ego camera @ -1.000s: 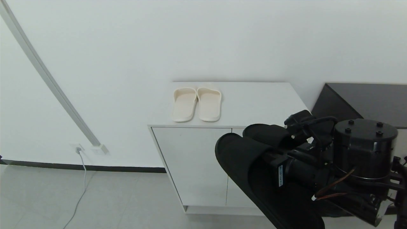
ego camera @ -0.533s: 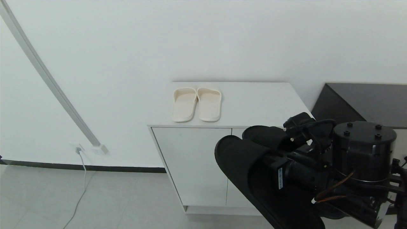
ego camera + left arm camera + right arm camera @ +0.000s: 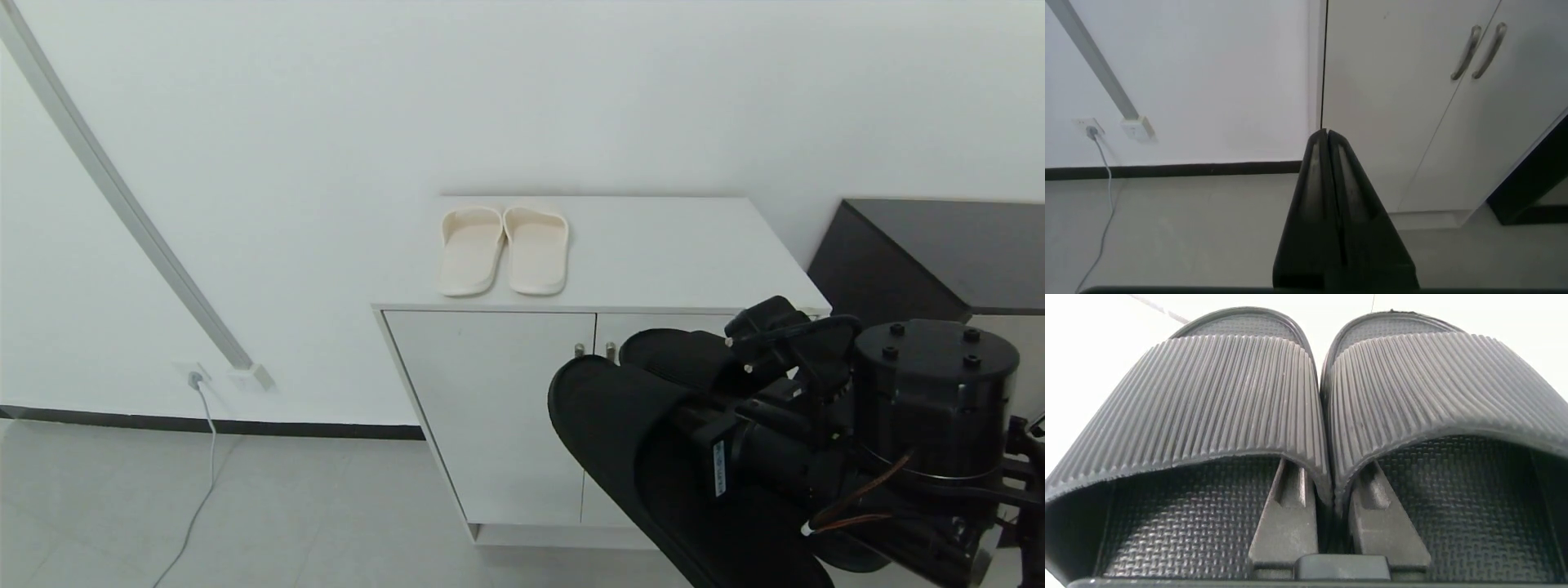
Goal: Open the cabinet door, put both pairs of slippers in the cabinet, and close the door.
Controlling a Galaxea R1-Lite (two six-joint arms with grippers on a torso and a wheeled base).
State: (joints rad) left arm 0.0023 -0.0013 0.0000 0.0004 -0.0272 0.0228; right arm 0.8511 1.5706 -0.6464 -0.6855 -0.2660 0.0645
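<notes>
Head view: the white two-door floor cabinet point(image 3: 490, 425) stands against the white wall with both doors shut. Two small metal door handles point(image 3: 578, 349) sit side by side near the top, where the doors meet. The closed doors hide the interior, so its contents cannot be determined. The pair of cream moulded slippers point(image 3: 504, 249) lies on the cabinet top, on its left half, with the two slippers touching side by side.

The pair of black rubber slippers with ribbed straps point(image 3: 629, 416) is off the cabinet, held in the air in front of the right door by the right gripper point(image 3: 1333, 518). In the right wrist view, one of its fingers point(image 3: 1282, 523) goes under each strap. The fingers pinch the two adjoining inner walls of the black slippers together.

The left gripper point(image 3: 1325, 143) has its fingers pressed flat together with nothing between them. It is positioned above the grey floor, well back from the cabinet, pointing towards its left edge.

Hidden or cut off:
- In the head view, the black slippers and the right arm cover most of the right door.
- The picture's lower edge cuts off the heel ends of the black slippers.
- A dark-topped unit point(image 3: 939, 245) stands just beside the cabinet on the right and runs out of frame.
- A wall socket with a grey cable point(image 3: 194, 378) is low on the wall, left of the cabinet.
</notes>
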